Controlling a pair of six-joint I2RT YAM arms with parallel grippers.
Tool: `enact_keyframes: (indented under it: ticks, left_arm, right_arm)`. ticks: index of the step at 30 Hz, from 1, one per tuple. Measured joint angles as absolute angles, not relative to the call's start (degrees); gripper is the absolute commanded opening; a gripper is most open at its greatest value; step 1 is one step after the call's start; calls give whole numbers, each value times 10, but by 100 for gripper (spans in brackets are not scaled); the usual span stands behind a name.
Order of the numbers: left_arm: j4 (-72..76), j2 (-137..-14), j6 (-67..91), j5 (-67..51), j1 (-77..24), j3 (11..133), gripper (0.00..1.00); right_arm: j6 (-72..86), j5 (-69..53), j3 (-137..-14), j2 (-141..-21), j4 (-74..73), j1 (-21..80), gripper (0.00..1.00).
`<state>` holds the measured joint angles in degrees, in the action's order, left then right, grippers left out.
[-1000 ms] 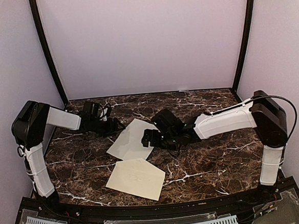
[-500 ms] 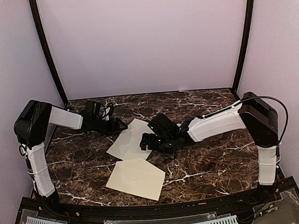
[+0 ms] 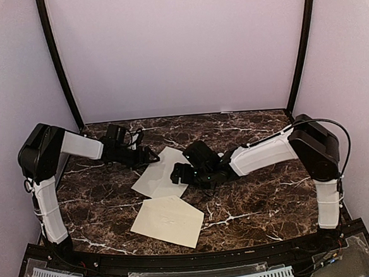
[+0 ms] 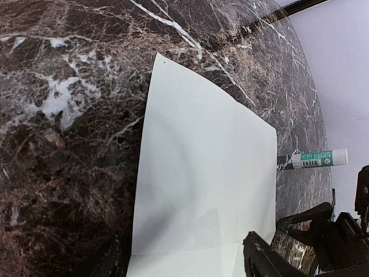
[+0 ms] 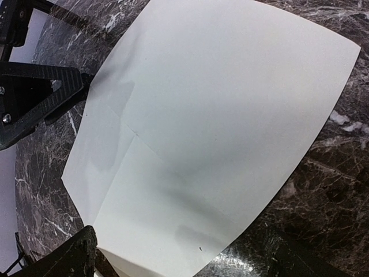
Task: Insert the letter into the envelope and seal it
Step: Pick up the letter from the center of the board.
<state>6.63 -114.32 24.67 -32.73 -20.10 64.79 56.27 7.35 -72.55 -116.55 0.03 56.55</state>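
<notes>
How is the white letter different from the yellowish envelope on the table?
The letter is whiter; the envelope is cream-yellow. The letter shows fold creases across it, while the envelope has a pointed flap on one side. The letter lies farther back on the table; the envelope sits nearer the front edge. Both are thin paper lying on the dark marble.

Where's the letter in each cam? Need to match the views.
Top external: the letter lies mid-table, just beyond the envelope.
Left wrist: the letter fills the centre, running down to the bottom edge.
Right wrist: the letter covers most of the frame.
Shared landmark: the dark marble table under it.
</notes>
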Motion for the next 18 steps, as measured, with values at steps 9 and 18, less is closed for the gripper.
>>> enact_keyframes:
  ticks: [9,18]
  left_arm:
    - [48,-1143,251,-376,-201,648,70]
    - [44,-1134,267,-410,-202,630,70]
  right_arm:
    - [563,66,-726,-1171,19,560,96]
    - [562,58,-733,-1181,37,554,96]
